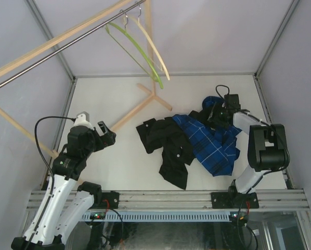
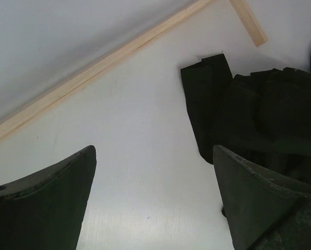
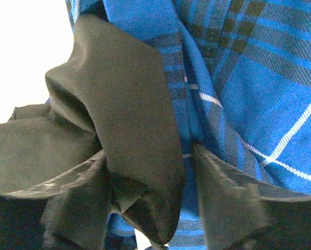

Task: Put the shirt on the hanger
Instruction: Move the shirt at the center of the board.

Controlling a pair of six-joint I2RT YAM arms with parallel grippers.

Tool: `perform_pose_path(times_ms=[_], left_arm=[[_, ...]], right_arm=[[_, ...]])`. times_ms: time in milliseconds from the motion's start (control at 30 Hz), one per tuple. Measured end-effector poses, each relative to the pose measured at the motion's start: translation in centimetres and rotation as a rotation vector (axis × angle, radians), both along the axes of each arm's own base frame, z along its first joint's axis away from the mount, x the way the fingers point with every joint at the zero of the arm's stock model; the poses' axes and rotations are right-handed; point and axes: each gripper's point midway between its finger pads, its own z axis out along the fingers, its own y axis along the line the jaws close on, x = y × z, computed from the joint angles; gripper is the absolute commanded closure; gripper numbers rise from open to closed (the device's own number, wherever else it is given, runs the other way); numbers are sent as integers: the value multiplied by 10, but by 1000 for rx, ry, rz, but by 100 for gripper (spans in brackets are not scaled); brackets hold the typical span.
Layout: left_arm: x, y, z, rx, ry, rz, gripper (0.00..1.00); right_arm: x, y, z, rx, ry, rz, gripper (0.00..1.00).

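Note:
The blue plaid shirt (image 1: 210,143) lies crumpled on the table at centre right, partly over a plain black garment (image 1: 166,143). My right gripper (image 1: 216,112) is down on the shirt's far end. In the right wrist view its fingers (image 3: 228,203) stand partly apart around a loose fold of black cloth (image 3: 124,104) and blue plaid cloth (image 3: 259,62), which do not look pinched. The lime-green hanger (image 1: 140,52) hangs from the rail at the upper left. My left gripper (image 1: 107,133) is open and empty at the left, above bare table (image 2: 154,198).
A pale cream hanger (image 1: 158,54) hangs beside the green one on the metal rail (image 1: 67,39). A wooden stand's feet (image 1: 145,101) lie on the table behind the clothes, and one bar shows in the left wrist view (image 2: 119,57). The black garment's edge (image 2: 249,104) lies right of my left gripper.

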Motion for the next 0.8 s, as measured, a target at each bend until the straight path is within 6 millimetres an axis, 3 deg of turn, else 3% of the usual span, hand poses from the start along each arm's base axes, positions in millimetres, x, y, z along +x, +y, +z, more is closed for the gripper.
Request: perform_pose_path(times_ms=[167, 200, 367, 667, 733, 800], left_arm=[[2, -2, -2, -5, 11, -8, 15], [3, -5, -3, -12, 13, -18, 16], [6, -19, -10, -47, 31, -77, 16], [4, -50, -21, -73, 54, -188, 19], [6, -56, -25, -86, 64, -201, 20], [6, -61, -31, -92, 78, -210, 22]], right_arm=[[-30, 6, 3, 30, -31, 2, 97], [-37, 7, 7, 33, -43, 4, 99], [-68, 28, 27, 20, -119, 40, 100], [-137, 120, 61, 73, -279, 170, 99], [-151, 134, 66, 88, -299, 183, 91], [-162, 147, 69, 99, -314, 204, 68]])
